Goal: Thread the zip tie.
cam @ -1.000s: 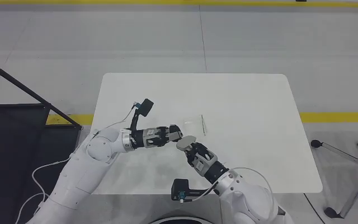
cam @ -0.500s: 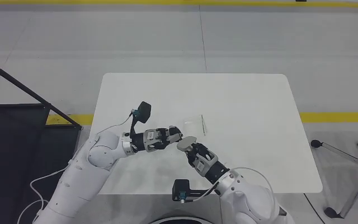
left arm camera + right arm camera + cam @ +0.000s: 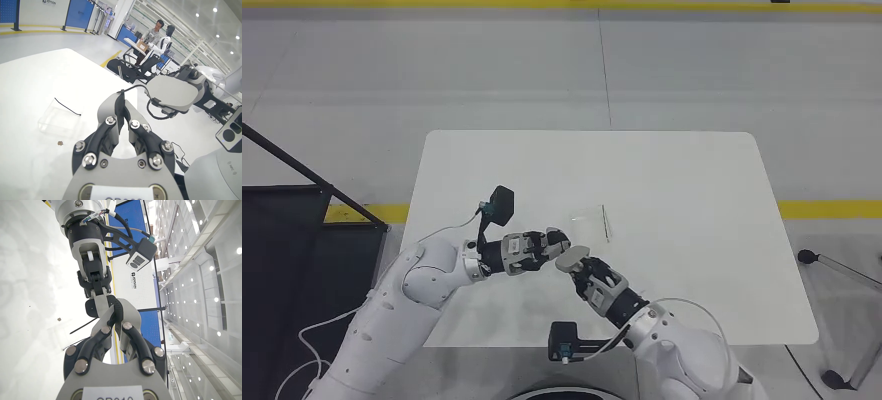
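1. Left gripper [image 3: 122, 103] is clenched on the thin black plastic zip tie [image 3: 132, 88] just below its head. Right gripper [image 3: 115, 313] is clamped on the strap.
2. Both are above the white table [image 3: 692, 200], tips nearly touching.
3. Over the last second the left arm has drawn slightly inward and the tips have barely shifted. Likely fine alignment, with the tail not yet threaded.

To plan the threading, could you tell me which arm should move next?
Probably right: the right fingers pinch near the free tail, ready to feed it, while the left fingers hold the head.
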